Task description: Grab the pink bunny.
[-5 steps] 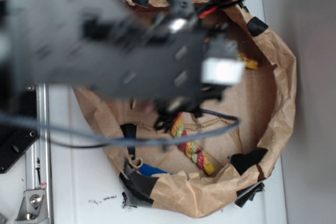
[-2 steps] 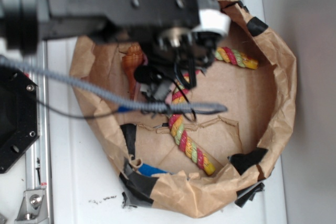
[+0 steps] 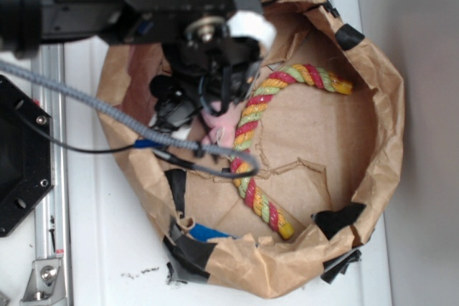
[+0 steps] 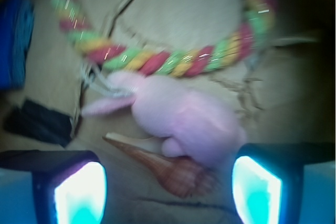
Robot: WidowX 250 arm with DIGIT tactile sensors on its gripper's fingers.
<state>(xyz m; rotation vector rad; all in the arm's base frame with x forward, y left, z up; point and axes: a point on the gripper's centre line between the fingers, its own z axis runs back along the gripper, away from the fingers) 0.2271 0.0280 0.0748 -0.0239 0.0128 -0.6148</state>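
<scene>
Fingers [image 4: 168, 184] spread apart at the wrist frame's bottom hover above the pink bunny [image 4: 184, 119], centre frame beneath the rope [image 4: 157, 61]; soft, light plush, probably best pinched across its chubby body.

A crumpled brown paper basin [image 3: 387, 105] holds the pink bunny [image 4: 184, 119], seashell [image 4: 168, 169] and twisted rope [image 3: 262, 105].

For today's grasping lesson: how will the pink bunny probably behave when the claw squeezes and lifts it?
The pink bunny looks plush and rounded, so it will probably squash rather than resist. Its thin ear looks floppy and may dangle. It seems to touch the seashell, which might get nudged.
</scene>
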